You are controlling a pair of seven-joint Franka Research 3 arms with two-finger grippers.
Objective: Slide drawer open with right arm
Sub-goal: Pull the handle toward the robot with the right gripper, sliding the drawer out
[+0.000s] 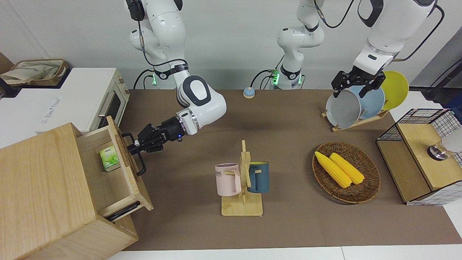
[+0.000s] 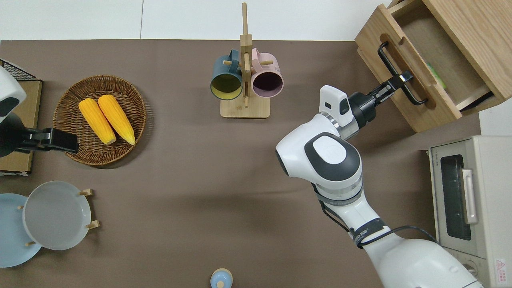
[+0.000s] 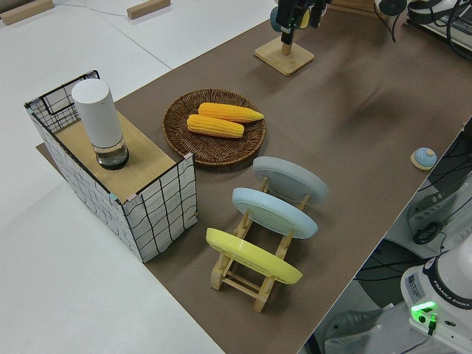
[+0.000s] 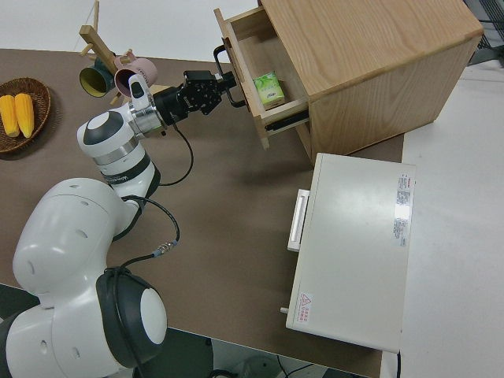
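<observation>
My right gripper clamps the black handle of the pulled-out drawer; a green carton lies inside. My left arm is parked.

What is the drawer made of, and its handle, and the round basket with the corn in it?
The drawer looks like light, unpainted wood; grain lines show. Its handle, where the right gripper is, looks like black metal, thin and smooth. The basket looks like brown woven wicker, with a braided rim.

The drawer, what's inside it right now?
The drawer is pulled out, with the right gripper at its black handle. One small green carton stands inside on the bare wood floor. The part under the cabinet top is hidden.
</observation>
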